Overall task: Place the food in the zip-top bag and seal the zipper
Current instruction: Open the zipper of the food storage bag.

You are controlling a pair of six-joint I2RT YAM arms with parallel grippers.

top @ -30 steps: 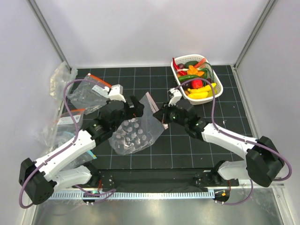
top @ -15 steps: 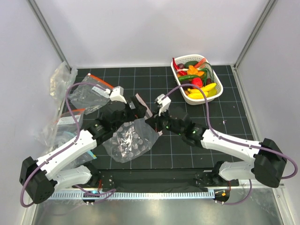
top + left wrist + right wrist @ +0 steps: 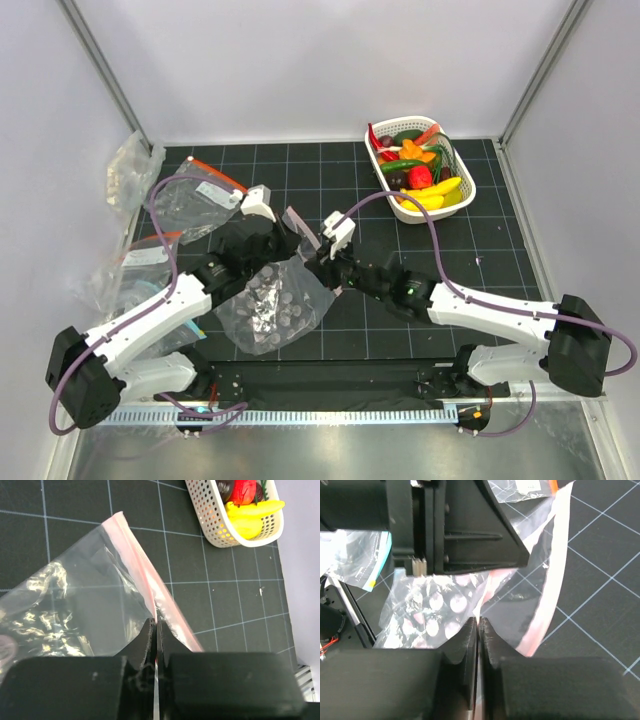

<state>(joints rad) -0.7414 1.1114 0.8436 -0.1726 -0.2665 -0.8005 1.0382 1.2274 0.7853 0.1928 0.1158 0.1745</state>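
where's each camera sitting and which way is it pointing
Top external: above and behind, looking down on the black gridded table; both arms and bases show.
Left wrist: faces forward-right over the left gripper, shut on the pale pink zipper strip of the clear plastic zip-top bag, toward the white perforated plastic basket.
Right wrist: faces left over the right gripper, shut on the bag, toward the left gripper's black body.
Shared: both wrist views show that strip.
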